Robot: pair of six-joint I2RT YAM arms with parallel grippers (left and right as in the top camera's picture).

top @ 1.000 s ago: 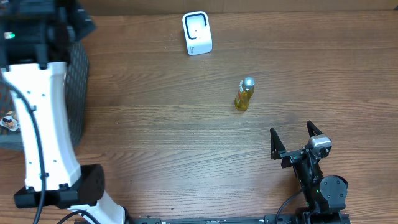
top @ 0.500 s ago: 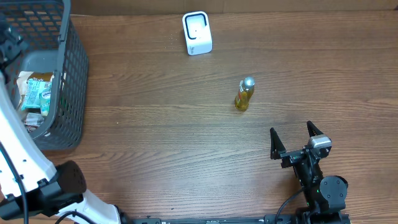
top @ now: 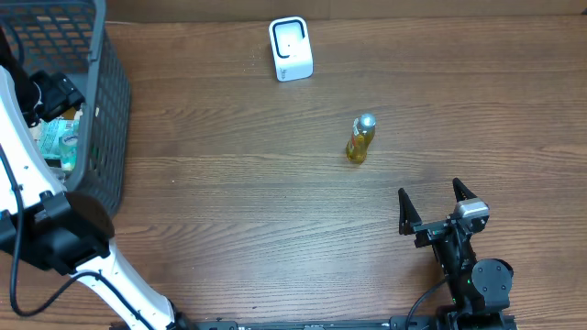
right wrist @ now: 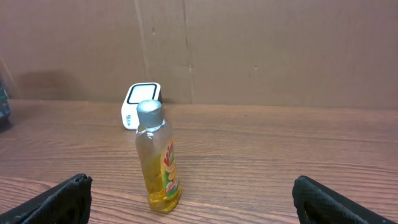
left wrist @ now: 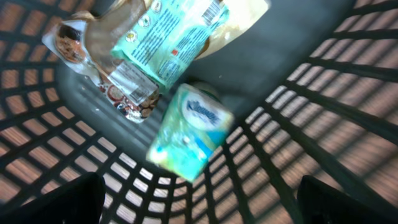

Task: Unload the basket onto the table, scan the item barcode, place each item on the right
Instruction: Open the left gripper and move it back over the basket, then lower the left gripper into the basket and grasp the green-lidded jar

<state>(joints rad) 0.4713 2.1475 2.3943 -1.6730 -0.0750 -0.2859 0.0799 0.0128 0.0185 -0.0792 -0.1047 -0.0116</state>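
- Right now the left tool (left wrist: pixel 199 182) is hanging wide open over the basket (top: pixel 108 101), gripping nothing.
- The right tool (top: pixel 437 203) is sitting wide open and empty too, near the front of the surface (top: pixel 229 202).
- I am guessing the item to scan is lying in the basket, where a tissue pack (left wrist: pixel 189 134) is resting on the floor just beside some snack bags (left wrist: pixel 118 81).
- The pack is looking light and squishy with a slippery wrap, so gently pinching across its narrow sides is looking best.
- A bottle (top: pixel 360 138) is standing upright mid-surface, well apart from the white scanner (top: pixel 291 49), and it may be the item instead.
- Blur is smearing the wrist view, but a barcode is showing on the teal snack bag.
- From above, the left arm (top: pixel 23 137) is hiding part of the basket.
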